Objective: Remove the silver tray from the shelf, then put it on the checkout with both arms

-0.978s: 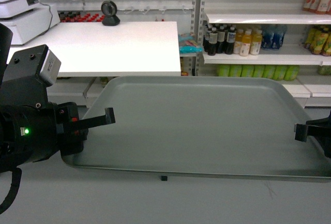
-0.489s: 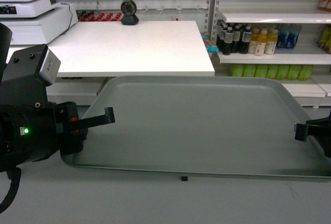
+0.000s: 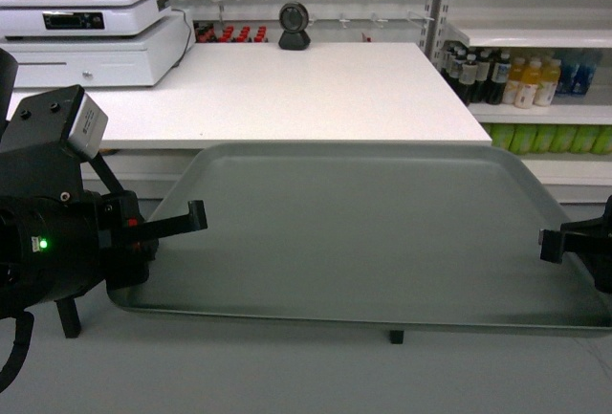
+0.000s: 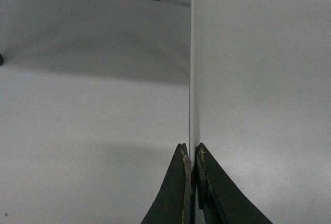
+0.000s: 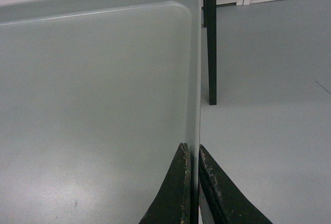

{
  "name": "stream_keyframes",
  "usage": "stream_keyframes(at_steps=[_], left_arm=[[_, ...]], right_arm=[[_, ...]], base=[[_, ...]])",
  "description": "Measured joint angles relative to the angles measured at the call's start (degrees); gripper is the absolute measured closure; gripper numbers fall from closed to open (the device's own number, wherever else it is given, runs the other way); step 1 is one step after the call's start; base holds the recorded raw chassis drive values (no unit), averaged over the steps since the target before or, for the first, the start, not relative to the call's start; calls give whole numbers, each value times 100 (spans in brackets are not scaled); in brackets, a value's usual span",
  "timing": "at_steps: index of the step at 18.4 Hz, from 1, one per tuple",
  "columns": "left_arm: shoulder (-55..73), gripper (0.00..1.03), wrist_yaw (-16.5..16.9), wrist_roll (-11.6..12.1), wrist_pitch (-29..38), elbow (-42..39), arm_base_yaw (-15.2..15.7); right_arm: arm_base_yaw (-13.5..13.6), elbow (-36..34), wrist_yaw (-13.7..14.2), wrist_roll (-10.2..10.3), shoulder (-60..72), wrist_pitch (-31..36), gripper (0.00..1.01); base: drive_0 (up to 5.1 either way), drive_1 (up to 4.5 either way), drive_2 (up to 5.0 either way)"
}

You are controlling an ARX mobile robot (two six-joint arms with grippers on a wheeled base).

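Checkout (image 3: pixel 287 89): broad white counter, at 12 o'clock beyond tray.
Silver tray (image 3: pixel 363 228): held level in air, short of counter; judged stiff, light, smooth-rimmed, best gripped at opposite short edges.
Left gripper (image 4: pixel 190 182): pinched onto 9 o'clock rim.
Right gripper (image 5: pixel 194 182): pinched onto 3 o'clock rim.

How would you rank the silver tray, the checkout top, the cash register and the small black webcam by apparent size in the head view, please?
1. Silver tray; it is nearer the camera.
2. Checkout.
3. Cash register, cut by the frame edge.
4. Webcam, clearly smallest.
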Motion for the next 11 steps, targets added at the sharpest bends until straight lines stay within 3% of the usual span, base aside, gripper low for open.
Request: stream_keyframes(at_steps=[11], left_arm=[[2, 100, -2, -4, 37, 0, -33]], right_arm=[[-13, -2, -9, 0, 0, 4, 99]], base=[[-8, 416, -431]])
